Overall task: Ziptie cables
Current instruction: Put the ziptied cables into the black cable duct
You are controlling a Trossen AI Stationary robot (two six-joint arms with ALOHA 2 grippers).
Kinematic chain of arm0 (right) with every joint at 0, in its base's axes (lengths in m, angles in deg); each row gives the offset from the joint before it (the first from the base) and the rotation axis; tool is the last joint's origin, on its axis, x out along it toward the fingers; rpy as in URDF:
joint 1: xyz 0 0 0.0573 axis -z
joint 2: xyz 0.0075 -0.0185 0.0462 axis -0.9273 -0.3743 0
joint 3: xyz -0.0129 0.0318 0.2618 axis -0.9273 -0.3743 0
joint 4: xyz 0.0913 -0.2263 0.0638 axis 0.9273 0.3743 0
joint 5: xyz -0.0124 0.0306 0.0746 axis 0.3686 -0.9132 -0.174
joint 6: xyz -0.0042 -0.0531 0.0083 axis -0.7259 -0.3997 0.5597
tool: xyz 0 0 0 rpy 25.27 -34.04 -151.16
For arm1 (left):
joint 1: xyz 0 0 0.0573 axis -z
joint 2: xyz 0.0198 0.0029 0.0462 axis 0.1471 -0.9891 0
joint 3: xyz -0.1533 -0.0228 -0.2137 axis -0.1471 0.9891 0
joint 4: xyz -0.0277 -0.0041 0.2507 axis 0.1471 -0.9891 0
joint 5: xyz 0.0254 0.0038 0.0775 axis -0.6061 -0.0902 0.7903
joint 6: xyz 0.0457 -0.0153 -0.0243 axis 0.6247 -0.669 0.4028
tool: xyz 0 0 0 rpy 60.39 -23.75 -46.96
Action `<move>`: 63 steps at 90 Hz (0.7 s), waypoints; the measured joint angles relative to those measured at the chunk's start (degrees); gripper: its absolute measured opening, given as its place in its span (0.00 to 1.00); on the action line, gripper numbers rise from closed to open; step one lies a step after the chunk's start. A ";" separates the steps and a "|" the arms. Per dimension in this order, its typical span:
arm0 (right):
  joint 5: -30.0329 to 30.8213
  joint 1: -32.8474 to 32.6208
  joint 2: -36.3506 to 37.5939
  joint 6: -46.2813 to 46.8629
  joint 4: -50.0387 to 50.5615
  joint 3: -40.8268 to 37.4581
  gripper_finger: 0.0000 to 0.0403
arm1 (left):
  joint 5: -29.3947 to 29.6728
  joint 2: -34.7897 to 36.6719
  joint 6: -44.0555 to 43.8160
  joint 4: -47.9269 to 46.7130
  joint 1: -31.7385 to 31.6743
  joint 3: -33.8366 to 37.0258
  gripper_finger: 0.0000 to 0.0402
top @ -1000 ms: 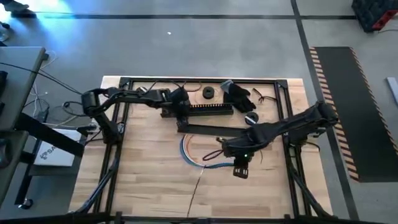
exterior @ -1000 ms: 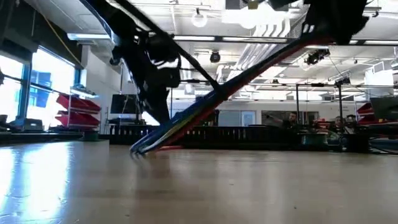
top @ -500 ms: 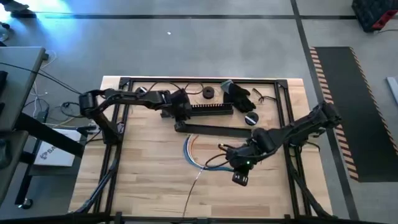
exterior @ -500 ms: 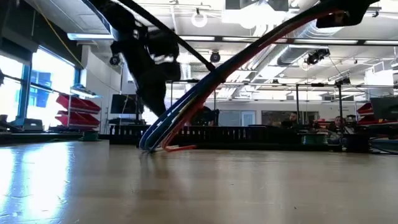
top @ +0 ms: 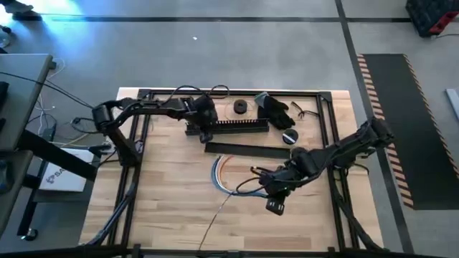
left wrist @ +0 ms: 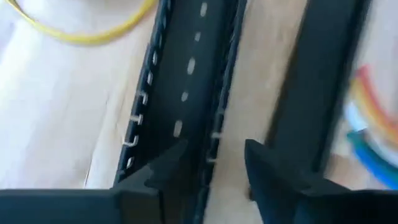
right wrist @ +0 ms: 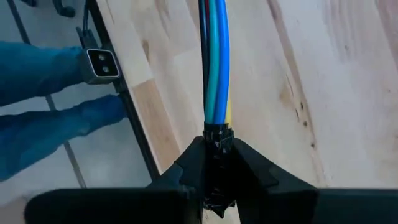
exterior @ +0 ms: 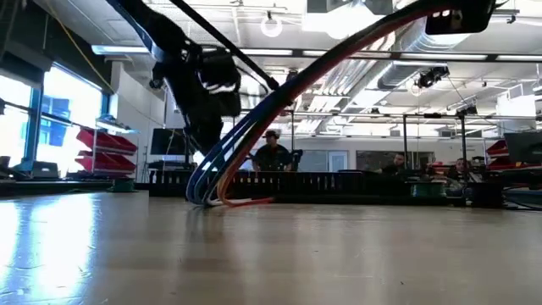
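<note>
Now, high view: right gripper (top: 267, 188) lifts the cables (top: 224, 172) off mid-table; a harder pull could yank them loose. Left gripper (top: 206, 127) hovers over the black duct (top: 240, 127). Low view: bundle arcs up. Left wrist: fingers (left wrist: 158, 171) parted, empty. Right wrist: fingers (right wrist: 249, 165) clamped tight on the connector end. Ziptie not clearly seen.

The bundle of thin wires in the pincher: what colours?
Black, red, green, blue and yellow; clearest in the right wrist view.
</note>
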 joint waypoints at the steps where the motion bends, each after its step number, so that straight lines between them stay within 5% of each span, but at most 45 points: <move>1: 0.00 0.00 0.00 0.15 -0.01 0.00 0.08 | 0.40 -0.29 0.22 0.00 0.06 0.01 0.38; 13: -0.16 -0.36 0.00 2.45 -0.49 0.02 0.08 | 3.10 -2.44 1.55 0.05 0.52 0.04 0.32; 31: 0.44 -1.52 -0.02 5.87 -1.41 0.72 0.08 | 2.26 -2.02 3.76 -0.04 1.73 0.04 0.03; 63: 4.56 -4.93 0.00 5.43 7.05 13.29 0.08 | 6.37 8.99 7.81 -16.45 7.09 -8.43 0.00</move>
